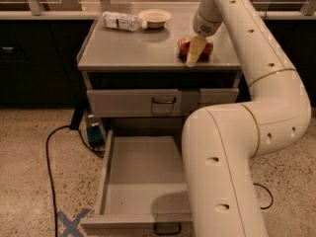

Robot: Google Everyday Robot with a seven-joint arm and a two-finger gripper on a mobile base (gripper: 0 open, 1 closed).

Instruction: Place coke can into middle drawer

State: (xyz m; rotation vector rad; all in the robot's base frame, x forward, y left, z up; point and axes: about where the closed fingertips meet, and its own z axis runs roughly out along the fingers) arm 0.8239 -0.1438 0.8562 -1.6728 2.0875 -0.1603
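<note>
The coke can (183,47) is red and lies on its side on the right part of the grey cabinet top (128,51). My gripper (196,50) comes down from above and sits right at the can, its tan tip in front of the can's middle. The can rests on the top. The middle drawer (138,177) is pulled out at the bottom of the cabinet, a wide shallow tray with nothing in it. My own arm (222,172) covers its right side.
A clear plastic bottle (121,21) lies at the back left of the top, with a tan bowl (154,18) beside it. A shut drawer with a handle (163,101) sits above the open one. A black cable (49,152) and a blue tape X (71,223) are on the floor at left.
</note>
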